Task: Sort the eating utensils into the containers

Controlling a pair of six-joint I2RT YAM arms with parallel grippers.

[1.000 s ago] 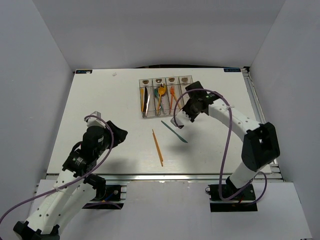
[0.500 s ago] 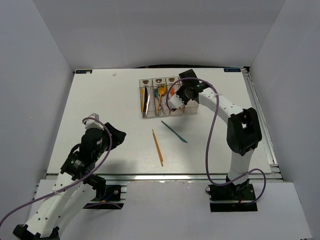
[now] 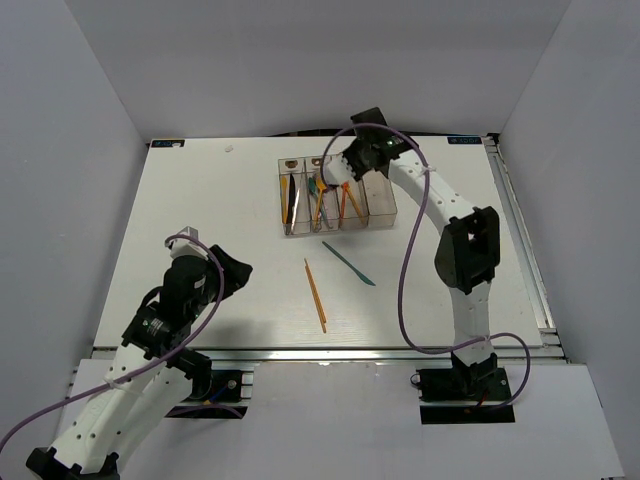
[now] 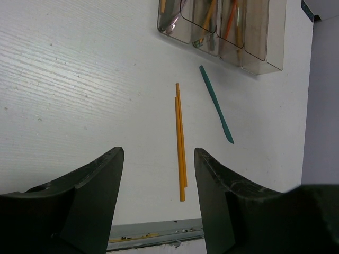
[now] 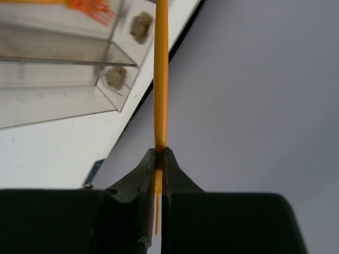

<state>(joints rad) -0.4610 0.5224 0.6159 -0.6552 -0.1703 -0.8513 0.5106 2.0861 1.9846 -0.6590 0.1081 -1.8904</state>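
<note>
Orange utensil (image 5: 161, 79): pinched tight in my right pincer (image 5: 160, 153), pointing straight ahead of it.
Containers (image 5: 53, 100): ahead of my pincer, slightly aside.
Care: I would align along one bin, lower, then loosen.

The work surface is a white table (image 3: 200, 200), rectangular, with a fine linear grain visible in the left wrist view (image 4: 79, 79). Plain pale grey panels enclose it: a back wall (image 3: 320, 70), a left wall (image 3: 60, 180) and a right wall (image 3: 590, 200). A small teal label (image 3: 165, 143) sits at the far left corner and a second label (image 3: 466, 141) at the far right corner; the print is too small to read. A small white scrap (image 3: 229, 148) lies near the far edge. A metal rail (image 3: 330, 355) runs along the near edge and a side rail (image 3: 520, 230) borders the right edge. A white base board (image 3: 330, 420) lies below the near rail.
</note>
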